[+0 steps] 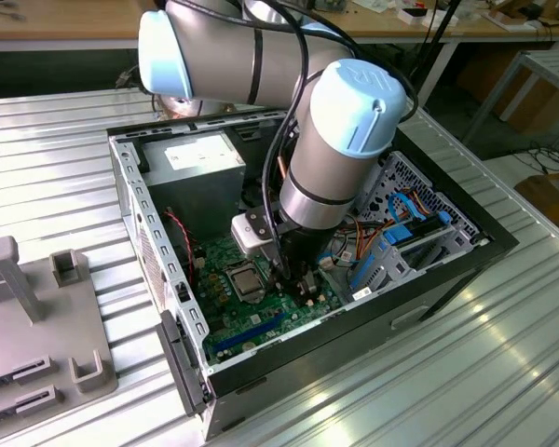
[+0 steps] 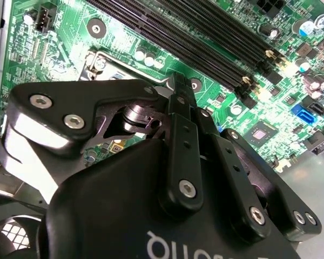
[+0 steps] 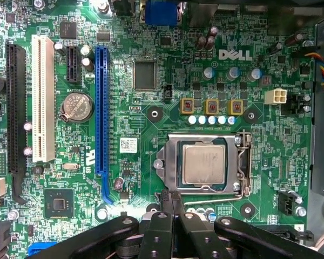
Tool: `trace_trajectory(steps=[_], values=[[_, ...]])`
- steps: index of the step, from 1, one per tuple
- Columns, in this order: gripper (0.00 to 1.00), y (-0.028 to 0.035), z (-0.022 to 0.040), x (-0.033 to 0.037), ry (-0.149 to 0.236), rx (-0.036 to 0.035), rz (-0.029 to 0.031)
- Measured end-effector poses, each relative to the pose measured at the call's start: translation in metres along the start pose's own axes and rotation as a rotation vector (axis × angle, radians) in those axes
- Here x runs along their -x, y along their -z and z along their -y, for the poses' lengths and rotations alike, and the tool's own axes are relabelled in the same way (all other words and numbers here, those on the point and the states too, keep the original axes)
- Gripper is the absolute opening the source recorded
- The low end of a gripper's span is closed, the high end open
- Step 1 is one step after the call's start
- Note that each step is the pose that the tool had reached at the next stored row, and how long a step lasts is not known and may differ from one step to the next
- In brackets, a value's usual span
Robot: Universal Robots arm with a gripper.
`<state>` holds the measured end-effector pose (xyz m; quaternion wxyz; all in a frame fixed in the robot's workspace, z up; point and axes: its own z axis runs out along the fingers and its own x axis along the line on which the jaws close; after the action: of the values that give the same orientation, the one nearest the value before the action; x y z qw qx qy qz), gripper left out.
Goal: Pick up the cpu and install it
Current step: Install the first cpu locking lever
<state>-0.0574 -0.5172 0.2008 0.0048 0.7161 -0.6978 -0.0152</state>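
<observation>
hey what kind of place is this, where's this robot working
Probably a robotics lab or test workshop. An open computer case lies on a ribbed metal table, its green motherboard bare with the cpu seated in its socket. The pincer hangs beside that socket, and cluttered wooden benches stand behind.

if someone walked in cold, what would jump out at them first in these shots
Probably the big grey and pale-blue robot arm plunging into the open computer case on the ribbed metal table. Next, in the first wrist view, the green motherboard with the silver-topped cpu lying in its socket, and the gripper with fingers closed together just beside that socket's edge.
</observation>
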Motion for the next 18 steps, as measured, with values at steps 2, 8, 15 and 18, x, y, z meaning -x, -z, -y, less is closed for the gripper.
trace_trajectory(steps=[2,8,15,18], values=[[0.11,-0.0005,0.0008,0.0000,0.000,0.0000,-0.0017],[0.11,-0.0015,0.0018,0.0000,0.002,-0.0002,-0.0036],[0.11,0.0097,0.0012,0.0007,0.002,0.0001,-0.0042],[0.11,0.0116,0.0003,0.0027,0.002,0.0001,-0.0044]])
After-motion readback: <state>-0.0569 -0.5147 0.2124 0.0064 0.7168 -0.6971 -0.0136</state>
